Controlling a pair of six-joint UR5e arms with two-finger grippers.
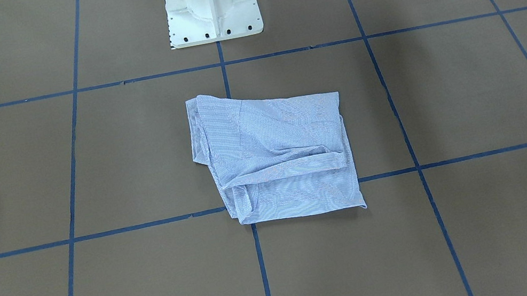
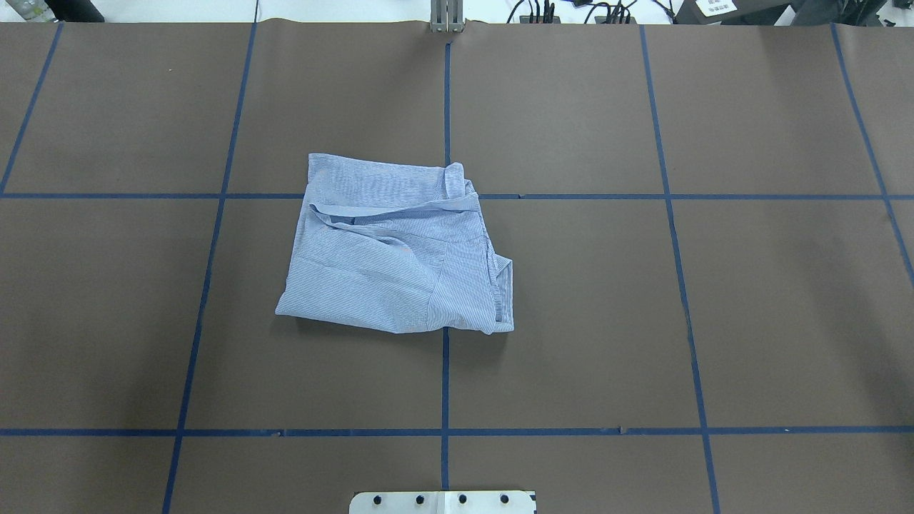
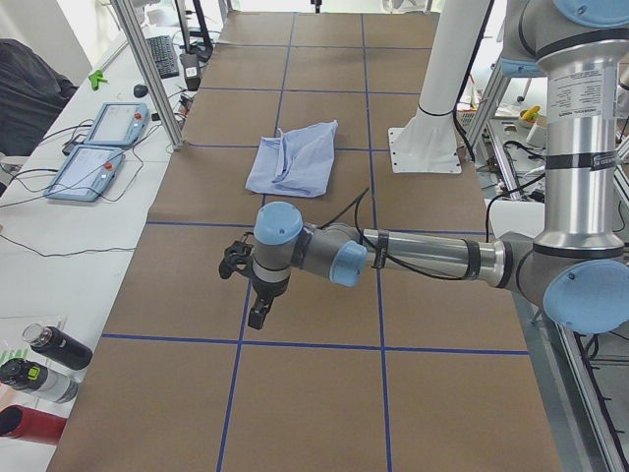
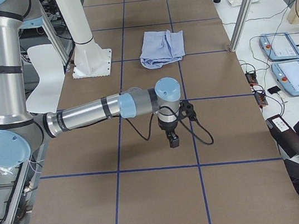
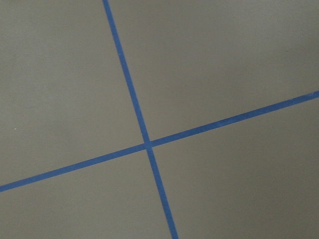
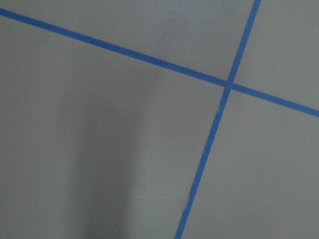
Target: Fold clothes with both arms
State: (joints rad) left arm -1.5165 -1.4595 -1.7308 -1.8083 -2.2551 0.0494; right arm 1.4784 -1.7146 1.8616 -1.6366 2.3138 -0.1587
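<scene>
- A brown paper-covered table crossed by blue tape lines fills the scene. The white pedestal base stands at the robot's edge.
- The left gripper hangs over bare table at its own end, well apart from the shirt. No cloth hangs from it, but I cannot tell whether its fingers are parted or together.
- The shirt lies mid-table, mostly left of the centre tape line in the overhead view. It is folded into a compact, somewhat rumpled packet with uneven edges.
- The right gripper hovers over bare table at the opposite end; its finger state is likewise unclear.
- Folding looks essentially done; at most, squaring the edges remains.
</scene>
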